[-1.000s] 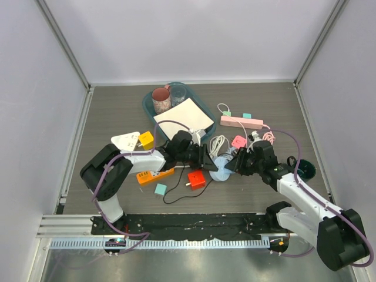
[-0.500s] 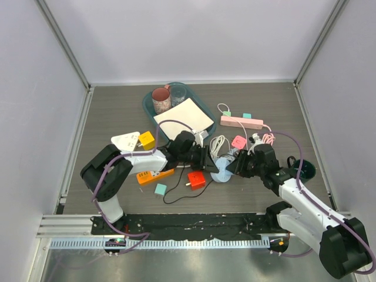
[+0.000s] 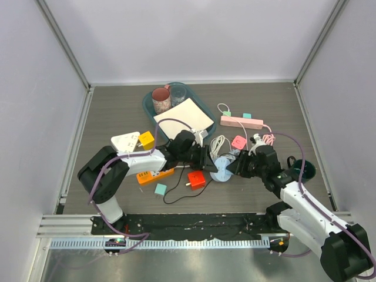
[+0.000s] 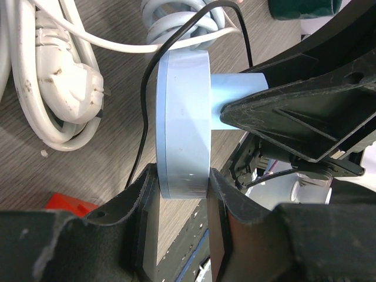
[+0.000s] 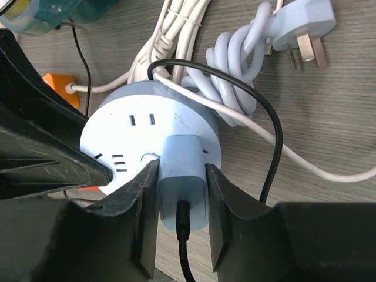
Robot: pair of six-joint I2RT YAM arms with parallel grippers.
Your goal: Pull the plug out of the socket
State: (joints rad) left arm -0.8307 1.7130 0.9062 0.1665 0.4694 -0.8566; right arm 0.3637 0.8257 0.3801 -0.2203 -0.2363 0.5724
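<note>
Blue plug [image 5: 182,202], seated in socket [image 5: 126,135], gripped by right end effector [image 5: 181,173].

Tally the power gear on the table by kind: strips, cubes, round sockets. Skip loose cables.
Strips: 3 (white strip, orange strip, pink strip)
Cubes: 3 (yellow cube, red cube, pink cube)
Round sockets: 1 (blue socket)
Total: 7
</note>
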